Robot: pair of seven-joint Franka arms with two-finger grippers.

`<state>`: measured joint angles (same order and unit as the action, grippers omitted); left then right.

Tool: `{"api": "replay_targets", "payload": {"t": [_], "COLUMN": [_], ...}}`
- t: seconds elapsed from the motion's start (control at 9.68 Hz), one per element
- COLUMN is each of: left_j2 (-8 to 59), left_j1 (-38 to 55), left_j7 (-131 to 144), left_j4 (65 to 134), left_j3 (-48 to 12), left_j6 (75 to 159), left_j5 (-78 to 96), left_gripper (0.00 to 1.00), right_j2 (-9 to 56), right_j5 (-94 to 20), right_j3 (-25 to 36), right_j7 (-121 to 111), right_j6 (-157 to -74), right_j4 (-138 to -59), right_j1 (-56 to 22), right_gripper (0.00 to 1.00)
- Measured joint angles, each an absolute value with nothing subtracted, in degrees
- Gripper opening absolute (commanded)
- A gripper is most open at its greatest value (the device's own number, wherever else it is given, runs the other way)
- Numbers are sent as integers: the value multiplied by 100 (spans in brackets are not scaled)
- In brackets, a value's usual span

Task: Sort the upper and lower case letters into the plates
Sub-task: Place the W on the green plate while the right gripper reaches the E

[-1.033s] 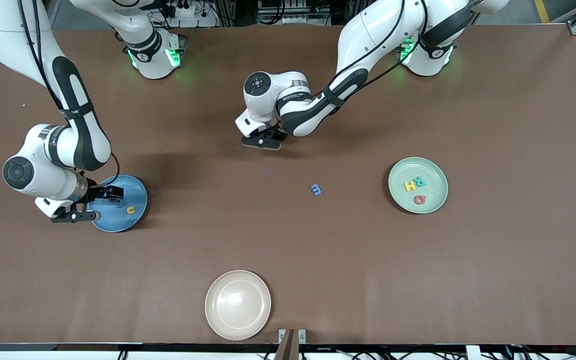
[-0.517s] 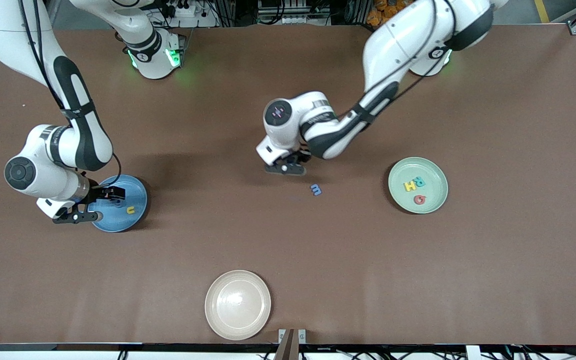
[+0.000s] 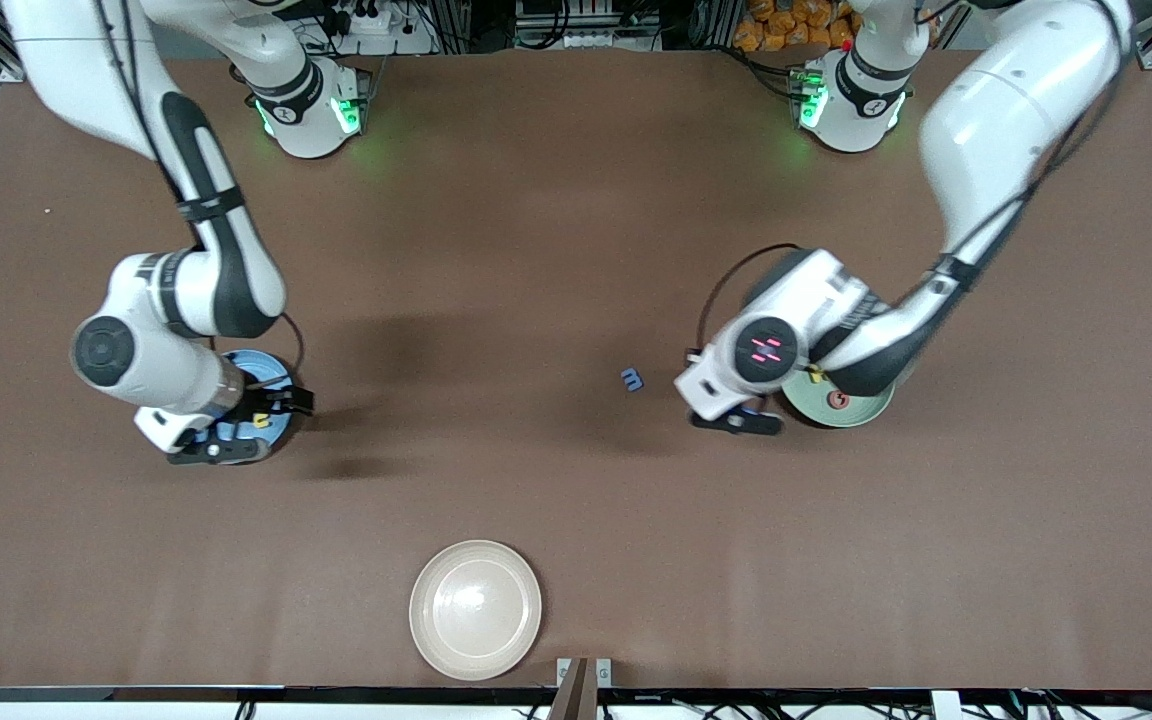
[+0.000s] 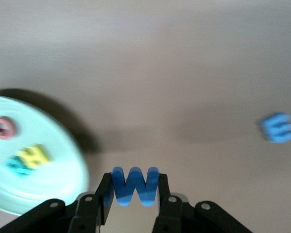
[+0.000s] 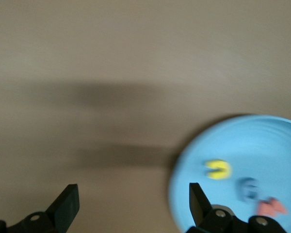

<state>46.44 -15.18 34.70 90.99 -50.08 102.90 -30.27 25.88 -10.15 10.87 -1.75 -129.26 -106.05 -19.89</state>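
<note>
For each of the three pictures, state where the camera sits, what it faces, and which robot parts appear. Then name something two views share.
Front: high across the table, facing both arms, the cream plate nearest it.
Left wrist: on the left arm; left gripper clamps the blue W beside the mint plate.
Right wrist: on the right arm; open right gripper, blue plate.
Shared: blue m.

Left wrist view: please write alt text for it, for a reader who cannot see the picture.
The left gripper is shut on a blue letter W, held above the brown table beside the mint green plate. That plate holds a red, a yellow and a teal letter. A small blue letter lies alone on the table farther off.
</note>
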Motion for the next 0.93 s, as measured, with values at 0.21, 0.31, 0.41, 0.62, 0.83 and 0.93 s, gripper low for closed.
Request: {"api": "replay_targets", "payload": {"t": [0.21, 0.31, 0.41, 0.62, 0.83, 0.93], "left_j2": [4631, 4625, 4621, 4616, 4611, 4596], "left_j1": [-2730, -3311, -3799, -4310, -4334, -4341], "left_j7": [2915, 2804, 2773, 2761, 2776, 2795], "left_j4": [9598, 9916, 10246, 10747, 10806, 10800], "left_j3": [-5394, -5609, -5780, -5936, -6057, -6145], "left_j6": [10290, 10309, 10418, 10809, 10876, 10876], "left_j5": [-3101, -3206, -3253, -3260, -3261, -3261], "left_gripper": [12, 19, 88, 100, 100, 100], "right_j2": [2788, 2978, 3232, 3883, 4481, 4704], "right_j5": [-1016, -1018, -1022, -1026, -1027, -1027], "right_j3": [1075, 1074, 1070, 1058, 1053, 1021], "right_j7": [371, 652, 1034, 1965, 2744, 2985], "right_j6": [-12896, -12773, -12576, -12455, -12564, -12610], "right_j4": [-10149, -9829, -9418, -8689, -8158, -7872], "right_j1": [-2751, -3057, -3335, -3983, -4591, -4800], "right_gripper": [100, 100, 100, 100, 100, 100]}}
